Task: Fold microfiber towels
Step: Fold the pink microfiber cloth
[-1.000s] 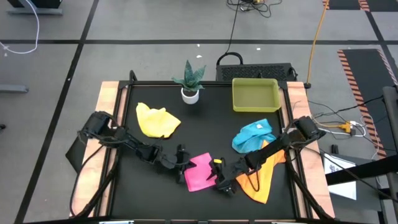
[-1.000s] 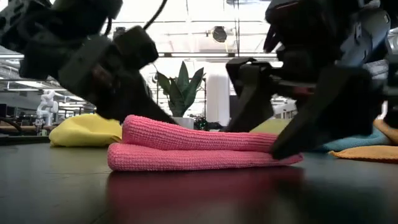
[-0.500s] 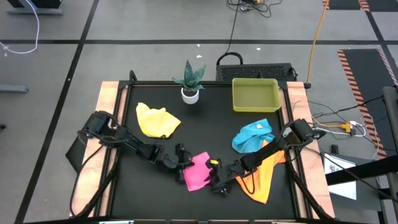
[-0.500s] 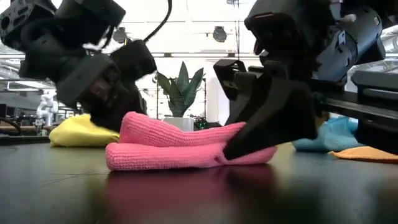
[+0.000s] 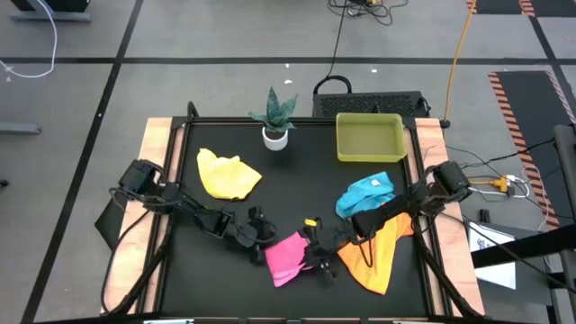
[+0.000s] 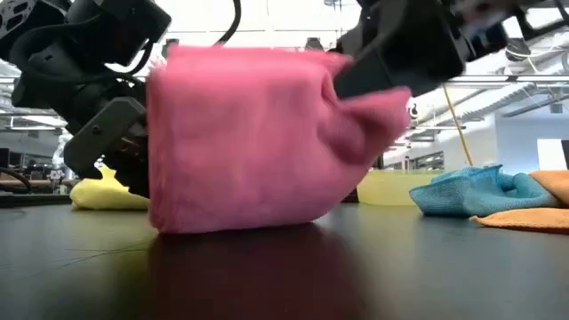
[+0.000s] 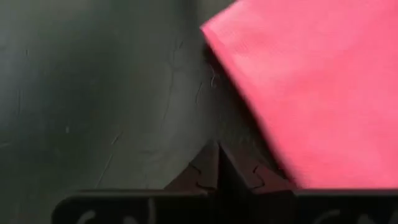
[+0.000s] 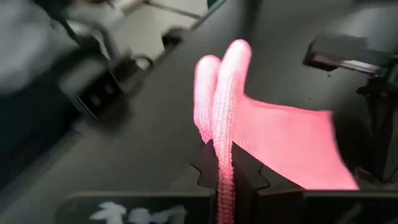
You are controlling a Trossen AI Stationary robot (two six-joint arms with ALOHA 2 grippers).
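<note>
Your left gripper (image 5: 260, 236) is closed on nothing beside the pink towel (image 5: 286, 256) at the table's (image 5: 306, 180) front centre, and your right gripper (image 5: 317, 255) is clamped on its right edge, lifting it.

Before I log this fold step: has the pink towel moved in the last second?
Yes. The pink towel has been lifted off the table by the right gripper, hanging upright instead of lying flat.
</note>
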